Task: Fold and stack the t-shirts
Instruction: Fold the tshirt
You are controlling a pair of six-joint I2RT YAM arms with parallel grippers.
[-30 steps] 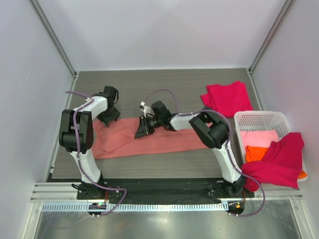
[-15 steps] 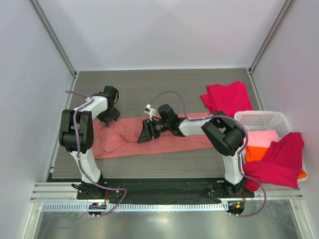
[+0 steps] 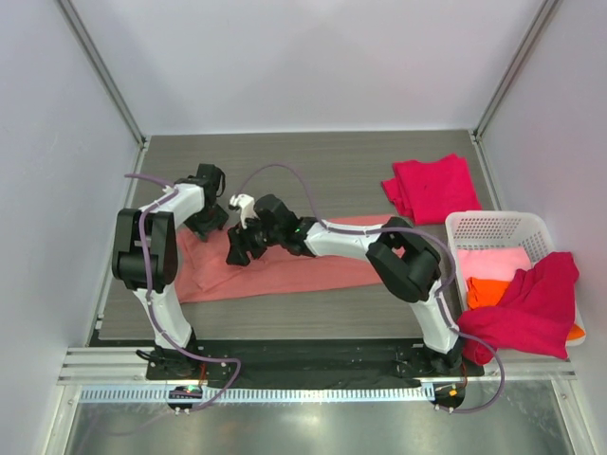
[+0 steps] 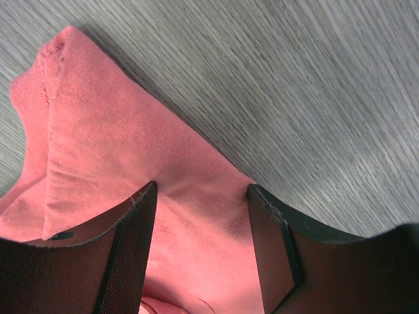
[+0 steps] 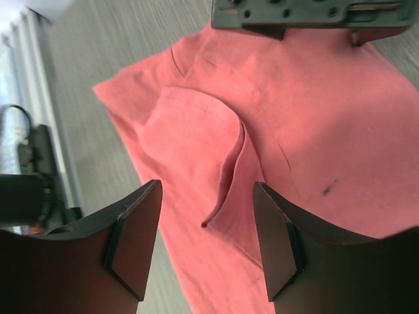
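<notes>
A salmon-pink t-shirt [image 3: 322, 267] lies as a long strip across the table's middle. My left gripper [image 3: 211, 221] is at its far left corner, jaws open and straddling the cloth edge [image 4: 118, 144], low on it. My right gripper [image 3: 239, 252] is open and empty just above the shirt's left part, over a raised sleeve fold [image 5: 226, 176]. A folded crimson-red t-shirt [image 3: 432, 185] lies at the back right. Light pink [image 3: 493, 261] and orange [image 3: 484, 289] shirts lie in the basket, and another crimson one [image 3: 531, 303] hangs over its rim.
The white lattice basket [image 3: 493, 220] stands at the right edge of the table. Grey walls close in left, right and back. The left gripper's body [image 5: 308, 13] shows at the top of the right wrist view, close to my right fingers.
My right gripper has moved left along the salmon shirt, from its middle to near the left gripper. The left arm has not moved.
</notes>
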